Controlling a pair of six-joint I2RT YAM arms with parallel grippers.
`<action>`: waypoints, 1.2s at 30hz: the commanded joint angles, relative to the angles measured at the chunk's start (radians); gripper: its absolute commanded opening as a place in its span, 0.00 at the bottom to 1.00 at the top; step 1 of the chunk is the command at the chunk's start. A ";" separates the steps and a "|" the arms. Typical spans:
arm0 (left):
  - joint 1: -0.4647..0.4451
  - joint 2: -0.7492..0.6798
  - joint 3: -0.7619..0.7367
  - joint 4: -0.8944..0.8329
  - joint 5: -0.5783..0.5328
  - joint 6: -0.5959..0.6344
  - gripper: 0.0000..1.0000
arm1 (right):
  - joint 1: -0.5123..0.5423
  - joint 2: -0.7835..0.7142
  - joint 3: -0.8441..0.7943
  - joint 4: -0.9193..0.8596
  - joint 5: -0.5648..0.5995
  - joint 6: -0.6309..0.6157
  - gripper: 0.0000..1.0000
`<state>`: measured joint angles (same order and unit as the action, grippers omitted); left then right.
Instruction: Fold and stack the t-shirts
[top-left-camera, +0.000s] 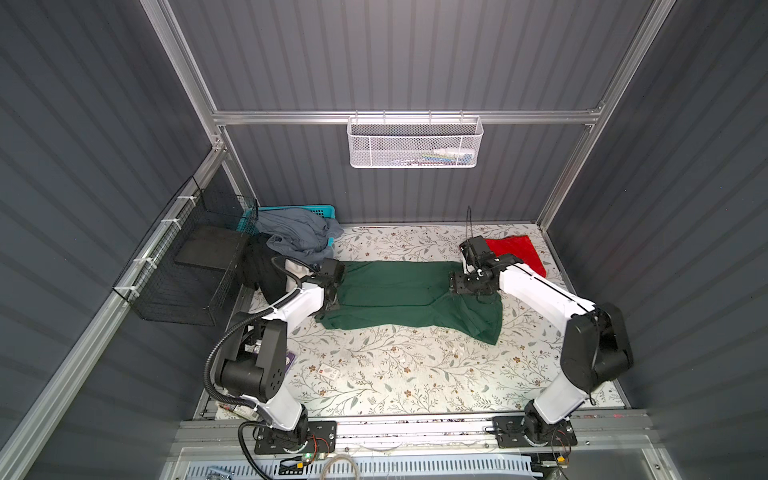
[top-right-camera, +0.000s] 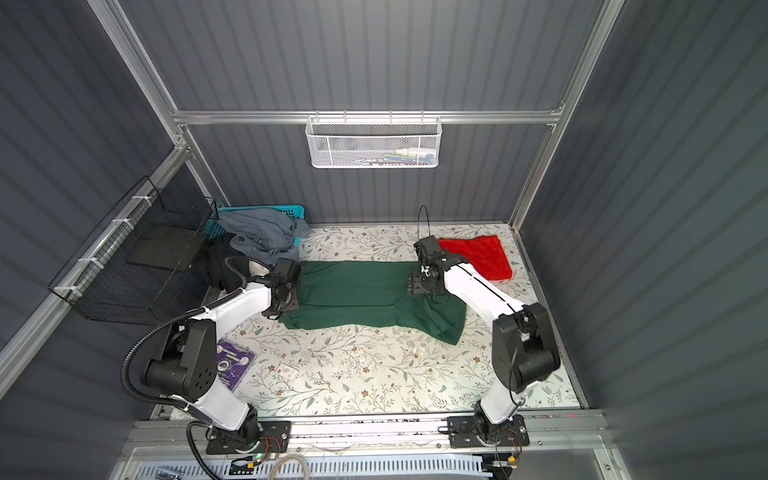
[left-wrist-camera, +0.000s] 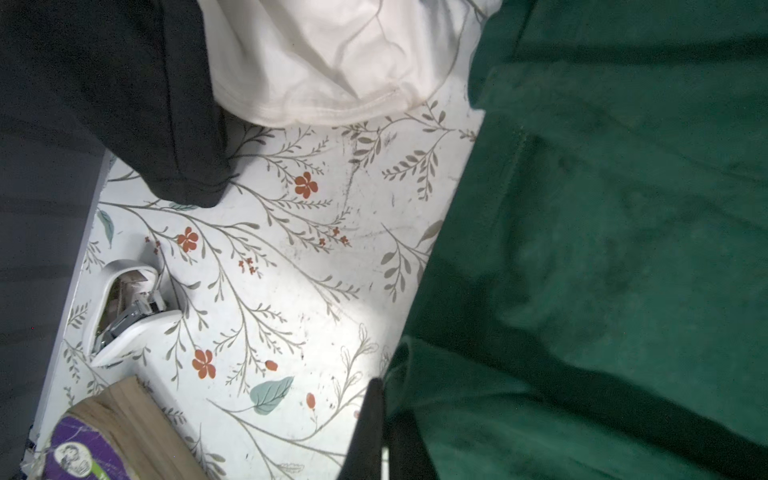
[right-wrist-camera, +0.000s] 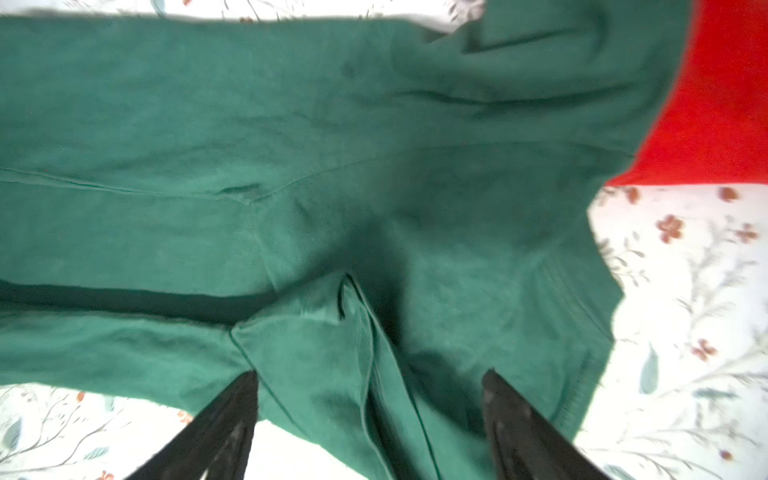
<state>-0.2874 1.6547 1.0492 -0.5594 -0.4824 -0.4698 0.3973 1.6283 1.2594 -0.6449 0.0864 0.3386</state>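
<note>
Plainly one green t-shirt lies spread, one red t-shirt folded.

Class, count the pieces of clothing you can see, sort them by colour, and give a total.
Dark green t-shirt: 1
Red t-shirt: 1
Grey garment: 1
Black garment: 1
White garment: 1
Total: 5
</note>
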 joint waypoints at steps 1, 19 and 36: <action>0.001 0.020 0.035 -0.013 -0.001 0.007 0.00 | -0.004 -0.083 -0.075 -0.030 0.020 -0.003 0.84; 0.002 0.024 0.051 -0.011 0.028 0.011 0.00 | -0.003 -0.207 -0.424 0.045 -0.102 0.065 0.58; 0.002 0.014 0.047 -0.013 0.032 0.013 0.00 | -0.003 -0.142 -0.354 0.043 0.013 0.041 0.10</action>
<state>-0.2874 1.6737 1.0763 -0.5594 -0.4488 -0.4698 0.3954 1.5108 0.8570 -0.5652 0.0322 0.3794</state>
